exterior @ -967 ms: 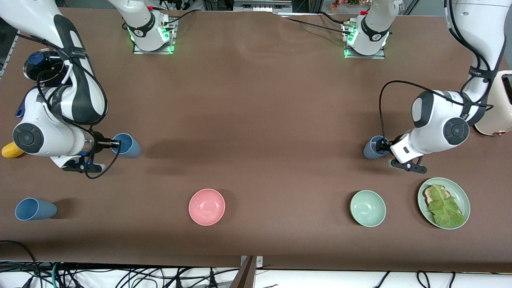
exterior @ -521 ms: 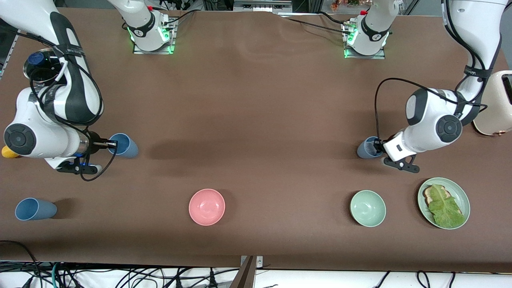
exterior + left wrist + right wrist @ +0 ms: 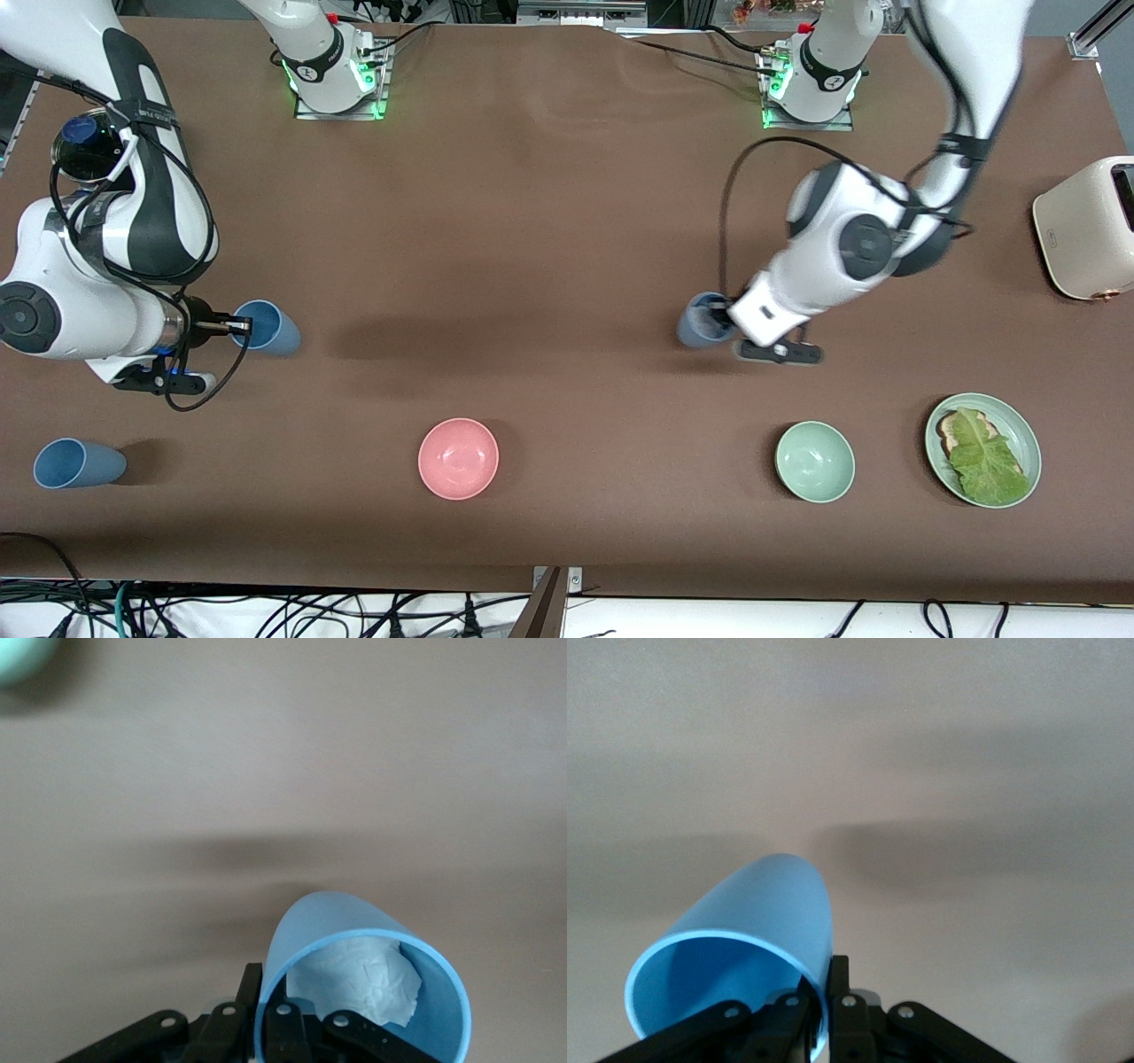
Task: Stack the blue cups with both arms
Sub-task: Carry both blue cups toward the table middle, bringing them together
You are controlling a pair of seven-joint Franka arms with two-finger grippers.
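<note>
My right gripper (image 3: 232, 326) is shut on the rim of a sky blue cup (image 3: 273, 330), held roughly upright over the table at the right arm's end. In the right wrist view the gripper (image 3: 824, 992) pinches the cup's wall (image 3: 762, 899). My left gripper (image 3: 722, 312) is shut on the rim of a slate blue cup (image 3: 700, 326), held roughly upright over the table between the middle and the left arm's end. In the left wrist view the gripper (image 3: 266, 1001) pinches that cup (image 3: 328, 921), which has crumpled white paper (image 3: 359, 979) inside. A third blue cup (image 3: 75, 463) stands near the front edge.
A pink bowl (image 3: 458, 458) and a pale green bowl (image 3: 815, 462) sit nearer the front camera. A green plate (image 3: 1028, 439) with bread and lettuce is beside the green bowl. A cream toaster (image 3: 1085, 226) stands at the left arm's end, a glass lid (image 3: 84, 142) at the right arm's end.
My left gripper has carried the slate blue cup a good way toward the table's middle. My right gripper has shifted slightly toward the right arm's end with its cup.
</note>
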